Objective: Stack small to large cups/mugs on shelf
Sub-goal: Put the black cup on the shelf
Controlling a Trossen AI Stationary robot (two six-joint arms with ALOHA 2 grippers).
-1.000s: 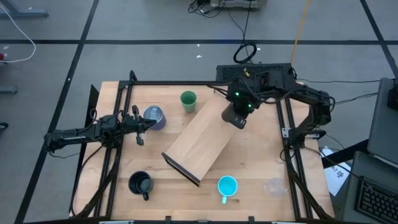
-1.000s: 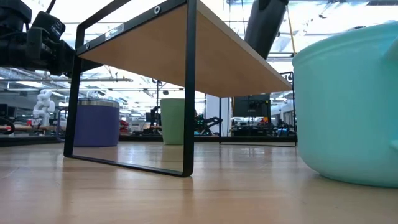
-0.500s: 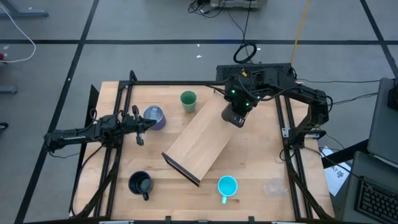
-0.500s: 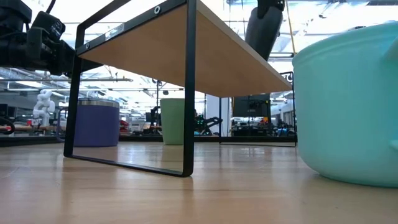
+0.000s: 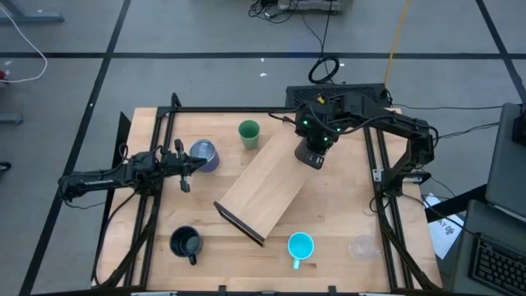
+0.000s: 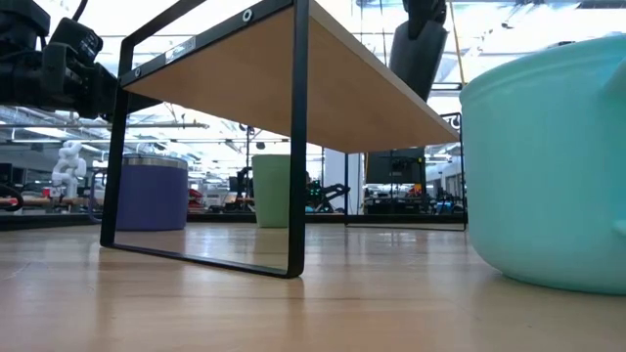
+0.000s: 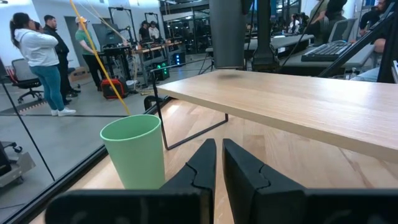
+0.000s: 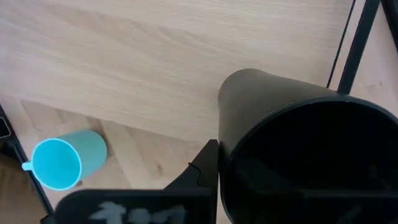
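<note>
The light-wood shelf [image 5: 263,187] stands slantwise mid-table on its black end brackets. My right gripper [image 5: 311,150] is shut on the tall black mug [image 5: 309,156] over the shelf's far end; the mug also shows in the low view [image 6: 416,59] and the left wrist view [image 7: 227,34]. My left gripper [image 5: 186,170] waits shut and empty at the left, beside the purplish-grey mug [image 5: 204,154]. The green cup [image 5: 249,133], squat black mug [image 5: 186,243], cyan mug [image 5: 300,247] and tiny clear cup [image 5: 362,246] stand on the tabletop. My right gripper holds the tall black mug at its rim [image 8: 225,155], coming from above with the fingers pointing down. One finger [image 8: 204,167] lies on the outside of the wall; the mug hides the other. The mug hangs upright, mouth up, over the shelf's far end; whether its bottom touches the board I cannot tell.
Black frame rails [image 5: 374,156] run along the table's sides and far edge. The cyan mug [image 6: 548,166] stands close to the near edge. People stand in the room beyond the table [image 7: 37,56].
My right gripper has gone down a little over the shelf's far end with the tall black mug.
</note>
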